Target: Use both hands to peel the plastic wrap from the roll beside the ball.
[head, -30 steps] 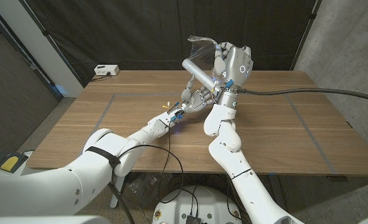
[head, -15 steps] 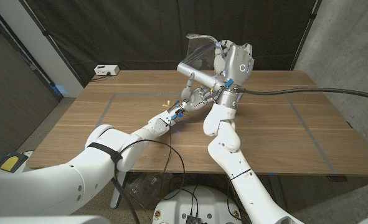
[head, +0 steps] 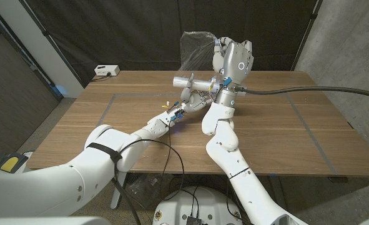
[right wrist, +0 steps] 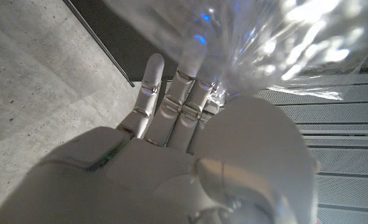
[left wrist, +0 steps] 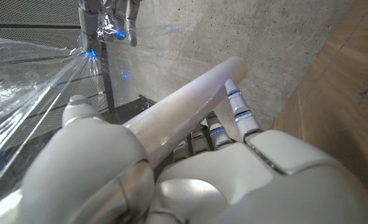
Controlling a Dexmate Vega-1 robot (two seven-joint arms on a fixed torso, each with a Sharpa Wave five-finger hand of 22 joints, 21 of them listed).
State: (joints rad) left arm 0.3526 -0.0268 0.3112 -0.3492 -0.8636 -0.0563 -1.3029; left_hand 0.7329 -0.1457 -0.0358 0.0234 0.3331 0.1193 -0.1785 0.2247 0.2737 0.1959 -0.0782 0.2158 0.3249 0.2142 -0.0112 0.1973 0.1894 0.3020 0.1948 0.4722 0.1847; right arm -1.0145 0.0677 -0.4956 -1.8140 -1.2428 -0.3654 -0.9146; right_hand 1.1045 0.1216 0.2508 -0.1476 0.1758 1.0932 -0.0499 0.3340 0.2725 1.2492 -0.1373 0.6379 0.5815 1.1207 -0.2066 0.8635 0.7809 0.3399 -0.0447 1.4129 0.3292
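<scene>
the roll of plastic wrap (head: 193, 82) sits just above the centre of the head view, lifted off the wooden worktop (head: 278, 134) and lying nearly level, clasped around its middle by the left hand (head: 197, 97). the right hand (head: 231, 59), higher and to the right of the roll, pinches the free sheet of wrap (head: 196, 50), which spreads up toward the top centre of the frame as a faint, wrinkled veil. the film looks weightless, limp and clingy, likely to stretch, tear or fold onto itself, so the bunched edge is the sensible place to pull; the core looks stiff and smooth, probably slippery, so it wants a full wrap of the fingers near its middle. the left wrist view adds the pale tube (left wrist: 184, 115) running across that hand's fingers (left wrist: 236, 106) and the taut film (left wrist: 28, 93) streaming from the far fingertips. the right wrist view shows crumpled, glinting film (right wrist: 277, 43) gathered against the right hand's fingers (right wrist: 190, 93).
</scene>
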